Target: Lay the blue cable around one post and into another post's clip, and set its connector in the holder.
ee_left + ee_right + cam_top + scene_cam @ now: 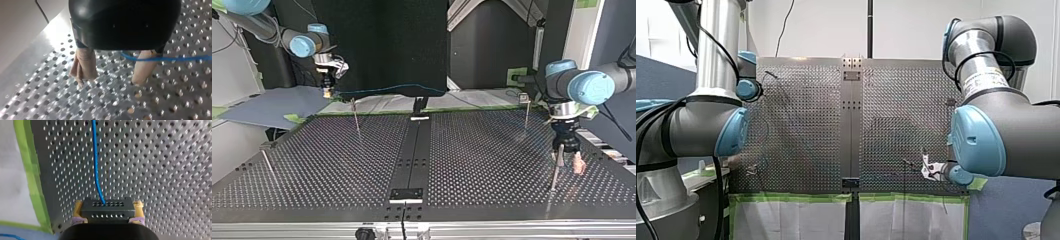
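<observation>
Blue cable [95, 157] comes out of the black connector [107, 212] and runs straight ahead over the perforated worktop [150, 170], near the corner that is edged with green tape [32, 182]. My right hand [108, 203] is closed on this connector, with one yellow pad [78, 208] pressed on each side. In the top view this hand is raised above the far left corner, and the cable goes from it through the air toward the middle. My left hand [112, 72] is low over the worktop with its two beige fingers [85, 63] wide apart and nothing between them. The cable crosses in front of one finger; I cannot tell if it touches. A thin post [556, 172] stands just beside this hand.
</observation>
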Motion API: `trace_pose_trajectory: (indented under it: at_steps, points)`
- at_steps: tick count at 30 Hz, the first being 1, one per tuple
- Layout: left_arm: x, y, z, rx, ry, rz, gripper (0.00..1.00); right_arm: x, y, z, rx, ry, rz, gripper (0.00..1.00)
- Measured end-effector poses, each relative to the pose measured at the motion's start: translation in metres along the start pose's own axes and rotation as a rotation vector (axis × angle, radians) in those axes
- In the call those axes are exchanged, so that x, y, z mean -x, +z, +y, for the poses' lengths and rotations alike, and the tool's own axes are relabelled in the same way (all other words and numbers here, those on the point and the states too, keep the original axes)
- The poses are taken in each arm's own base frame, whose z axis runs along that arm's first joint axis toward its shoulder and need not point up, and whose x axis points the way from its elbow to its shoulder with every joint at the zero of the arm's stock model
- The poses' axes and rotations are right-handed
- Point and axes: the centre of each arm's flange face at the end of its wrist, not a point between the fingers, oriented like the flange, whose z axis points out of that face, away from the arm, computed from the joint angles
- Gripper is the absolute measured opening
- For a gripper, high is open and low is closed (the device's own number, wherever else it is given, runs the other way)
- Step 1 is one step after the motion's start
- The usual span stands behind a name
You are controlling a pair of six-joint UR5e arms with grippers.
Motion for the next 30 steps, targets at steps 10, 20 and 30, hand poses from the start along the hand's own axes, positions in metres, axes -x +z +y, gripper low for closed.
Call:
trace_pose_trajectory:
  at_steps: [10, 20, 30]
  points:
    - [-0.004, -0.005, 0.002, 0.042, -0.108, 0.026, 1.0, -0.001, 0.001, -0.019, -0.12, 0.004, 0.006, 0.0]
    - [-0.003, -0.018, 0.01, 0.16, -0.12, 0.05, 1.0, -0.002, 0.0, -0.033, -0.229, 0.01, 0.005, 0.0]
    - [0.004, -0.055, 0.005, 0.182, -0.101, 0.069, 1.0, -0.003, 0.0, -0.034, -0.226, 0.014, 0.001, 0.0]
